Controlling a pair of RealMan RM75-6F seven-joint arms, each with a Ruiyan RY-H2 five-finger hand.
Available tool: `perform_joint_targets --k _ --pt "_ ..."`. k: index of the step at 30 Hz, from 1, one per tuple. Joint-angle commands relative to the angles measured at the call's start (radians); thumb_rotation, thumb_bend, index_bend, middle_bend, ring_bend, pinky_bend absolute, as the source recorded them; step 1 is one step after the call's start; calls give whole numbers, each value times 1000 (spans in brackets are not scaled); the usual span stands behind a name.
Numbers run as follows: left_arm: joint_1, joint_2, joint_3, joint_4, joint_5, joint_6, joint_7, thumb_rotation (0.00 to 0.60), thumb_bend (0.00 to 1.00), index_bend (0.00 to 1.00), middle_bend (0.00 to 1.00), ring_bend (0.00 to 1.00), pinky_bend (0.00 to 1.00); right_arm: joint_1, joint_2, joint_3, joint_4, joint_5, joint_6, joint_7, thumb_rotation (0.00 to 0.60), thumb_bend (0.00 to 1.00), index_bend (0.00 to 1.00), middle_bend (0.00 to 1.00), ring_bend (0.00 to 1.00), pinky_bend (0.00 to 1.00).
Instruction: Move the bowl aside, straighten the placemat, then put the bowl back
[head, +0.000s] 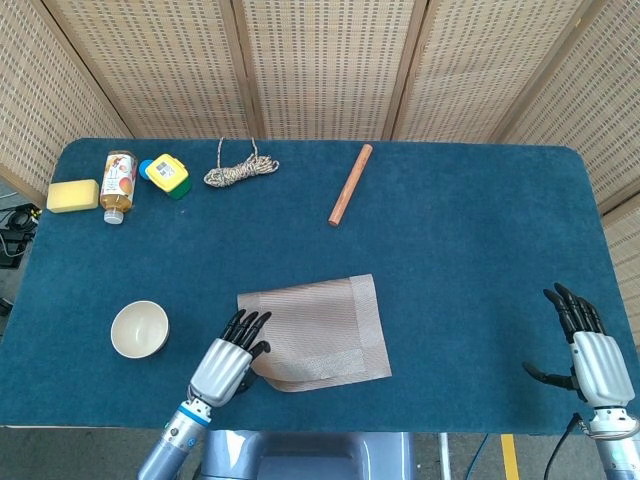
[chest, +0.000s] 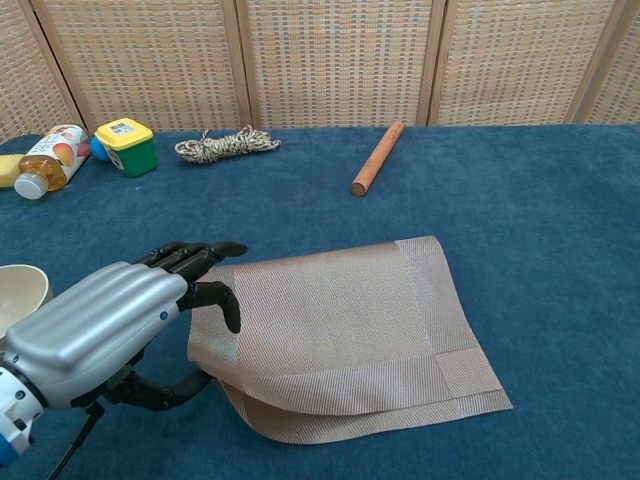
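Left robot hand (chest: 110, 325) pinches placemat (chest: 345, 320) edge — near fold lifted. Bowl (head: 139, 329) just left of it, on table (head: 470, 230). Right robot hand (head: 590, 355) released, well apart.

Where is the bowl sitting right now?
In the head view the bowl sits on the table's near left, off the placemat, just left of the left hand.

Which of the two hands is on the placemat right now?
The left hand, gripping the folded placemat at its near-left edge. The right hand hovers far off, holding nothing.
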Motion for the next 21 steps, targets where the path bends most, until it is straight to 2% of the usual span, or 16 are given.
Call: perform_joint_targets --k 1,15,21 --pt "1 0 -2 0 -1 4 -4 600 355 383 0 0 0 0 0 0 -1 1 -1 -1 600 134 4 0 0 0" --pt "4 3 -6 -5 5 25 -13 600 394 397 0 0 0 0 2 0 -3 1 -2 1 600 135 4 0 0 0" --pt "-2 -6 -12 19 -25 -3 10 600 394 442 0 0 0 -1 3 0 -4 2 -1 2 600 134 4 0 0 0"
